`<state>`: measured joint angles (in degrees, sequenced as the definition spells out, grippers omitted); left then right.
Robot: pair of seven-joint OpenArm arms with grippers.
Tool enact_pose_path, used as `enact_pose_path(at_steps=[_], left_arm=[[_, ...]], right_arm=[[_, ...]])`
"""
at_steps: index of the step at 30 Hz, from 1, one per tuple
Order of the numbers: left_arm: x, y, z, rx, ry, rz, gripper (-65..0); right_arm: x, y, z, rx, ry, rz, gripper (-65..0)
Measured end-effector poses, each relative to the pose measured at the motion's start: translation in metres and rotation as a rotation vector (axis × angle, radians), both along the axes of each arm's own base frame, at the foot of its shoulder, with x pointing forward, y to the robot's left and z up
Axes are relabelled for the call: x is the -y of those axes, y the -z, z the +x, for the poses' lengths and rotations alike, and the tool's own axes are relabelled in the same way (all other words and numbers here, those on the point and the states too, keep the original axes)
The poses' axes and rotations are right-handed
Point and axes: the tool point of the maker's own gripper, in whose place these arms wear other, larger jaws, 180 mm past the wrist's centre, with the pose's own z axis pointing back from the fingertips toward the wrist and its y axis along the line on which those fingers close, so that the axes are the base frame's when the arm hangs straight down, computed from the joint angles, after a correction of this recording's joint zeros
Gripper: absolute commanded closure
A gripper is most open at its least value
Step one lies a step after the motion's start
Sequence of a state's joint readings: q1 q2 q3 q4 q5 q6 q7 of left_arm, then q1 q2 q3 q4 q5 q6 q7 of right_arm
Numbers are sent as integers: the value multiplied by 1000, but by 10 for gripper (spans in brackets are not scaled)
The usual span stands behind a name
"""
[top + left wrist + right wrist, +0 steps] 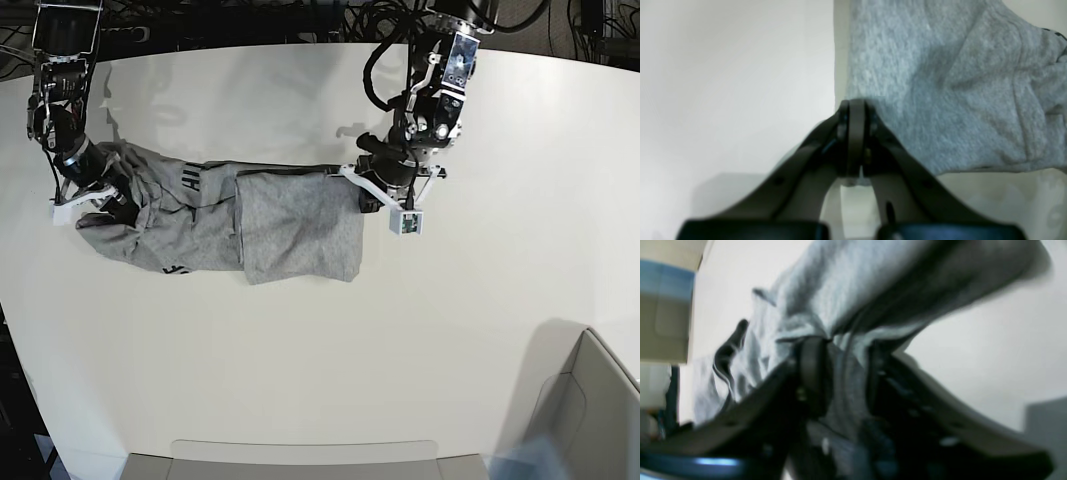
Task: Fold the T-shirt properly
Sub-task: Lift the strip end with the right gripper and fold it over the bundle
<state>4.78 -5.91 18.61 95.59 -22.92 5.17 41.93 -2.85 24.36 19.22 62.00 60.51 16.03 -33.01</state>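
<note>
The heather-grey T-shirt (290,230) lies bunched in a long band across the white table, with black lettering (190,181) showing near its left end. My left gripper (362,178) is at the shirt's right edge. In the left wrist view it (857,106) is shut, with a bit of grey cloth (940,83) pinched between the fingers. My right gripper (115,195) is at the shirt's left end. In the right wrist view it (843,350) is closing on a fold of the shirt (857,283), which is pulled up into the jaws.
A grey bin (590,410) stands at the front right corner and a flat grey tray (300,458) at the front edge. Cables (250,15) run along the back edge. A blue and tan box (663,306) shows in the right wrist view.
</note>
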Motion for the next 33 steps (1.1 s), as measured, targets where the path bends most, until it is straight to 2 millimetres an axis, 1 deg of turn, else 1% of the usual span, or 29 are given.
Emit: enact_pose_path(at_steps=[2, 3, 5, 9, 12, 16, 19, 23, 27, 29, 30, 33], left_arm=[[2, 1, -1, -3, 6, 1, 0], [4, 1, -2, -4, 9, 1, 0], [5, 0, -2, -3, 12, -2, 0], [6, 0, -2, -3, 14, -2, 0], [6, 0, -2, -3, 15, -3, 0], [6, 0, -2, -3, 14, -2, 0], [6, 0, -2, -3, 14, -2, 0], [6, 0, -2, -3, 14, -2, 0], [5, 0, -2, -2, 12, -2, 0], [5, 0, -2, -4, 13, -2, 0], [5, 1, -3, -4, 13, -3, 0], [5, 2, -4, -9, 12, -2, 0]], right_arm=[[0, 1, 4, -4, -20, -40, -19], [1, 1, 6, -7, -31, -66, 0], [1, 2, 8, -10, -43, -105, 0], [3, 0, 10, -6, -41, -115, 0], [18, -7, 11, 9, -7, -141, 0], [40, -27, 16, 53, 42, -174, 0], [43, -46, 24, 100, 53, -190, 0], [45, -61, 28, 104, 101, -208, 0], [44, -69, 27, 102, 117, -255, 0], [37, -68, 30, 82, 94, -317, 0], [32, -66, 32, 68, 74, -370, 0], [6, -61, 35, 44, 27, -448, 0]])
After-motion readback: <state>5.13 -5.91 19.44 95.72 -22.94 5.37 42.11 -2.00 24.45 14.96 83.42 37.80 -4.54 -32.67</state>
